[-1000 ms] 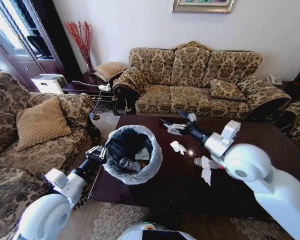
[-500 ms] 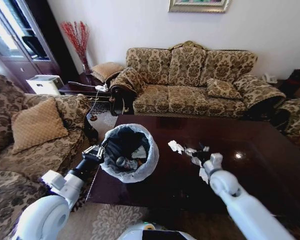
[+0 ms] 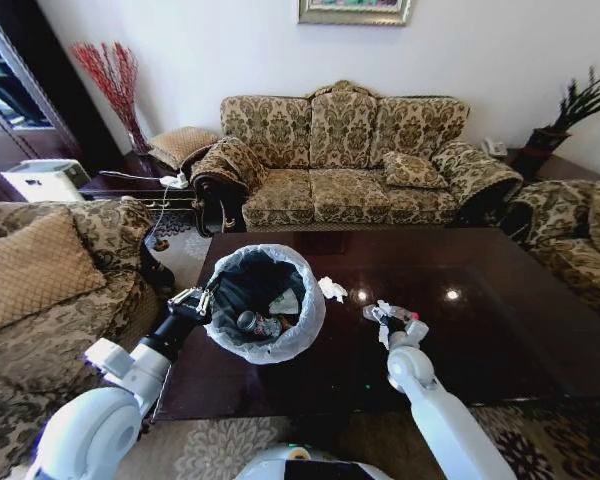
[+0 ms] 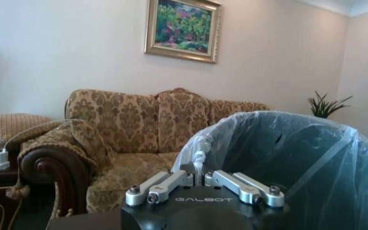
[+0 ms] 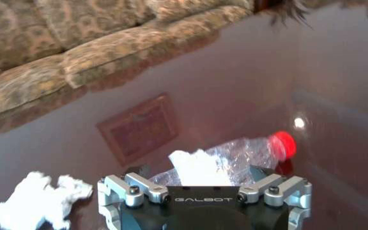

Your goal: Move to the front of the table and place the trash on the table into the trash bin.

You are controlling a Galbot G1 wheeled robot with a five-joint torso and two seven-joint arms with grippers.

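Lettering "GALBOT" marks both wrist housings. Right gripper (image 5: 204,184) is spread around the clear bottle (image 5: 248,152) and a white wad lying mid-table (image 3: 500,330); its wrist view reveals the red cap. Left gripper (image 4: 203,184) pinches the trash bin (image 3: 265,305) liner at the table's left edge.
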